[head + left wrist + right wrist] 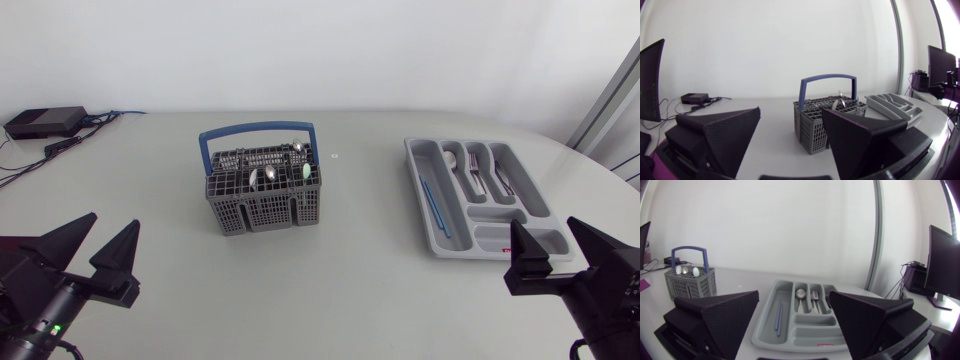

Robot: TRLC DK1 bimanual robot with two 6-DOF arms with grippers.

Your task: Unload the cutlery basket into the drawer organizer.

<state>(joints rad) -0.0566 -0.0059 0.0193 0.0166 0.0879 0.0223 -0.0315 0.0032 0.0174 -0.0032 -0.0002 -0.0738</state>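
Left pincer (114,220): matte black wedge fingers spread wide, nothing between them. Right pincer (541,224): likewise spread, empty.

Grey lattice-plastic, blue-handled cutlery basket (265,210) stands upright on the pale grey table (350,290). It is ahead of the left pincer and off toward its inner side, well apart from the fingertips. In the left wrist view it sits ahead in the gap, closer to the right-hand finger. From the right pincer it is far off, ahead and well across to the inner side. Left arm judged the nearer one for picking.

Contents: shiny metal spoons (255,178) and one pale green-handled piece (306,172), all standing on end. Long axes roughly vertical, ends poking above the basket rim. Judgement: the pick calls for a descent from above, fingers closing across one shaft. Neighbours stand close, so a double grab is a risk.

Grey moulded-plastic drawer organizer (528,188) lies flat just ahead of the right pincer, long slots running away from it. Some slots hold silver cutlery (475,172) and two thin blue sticks (432,205). It is far from the left pincer, so a long reach or a handover seems likely.
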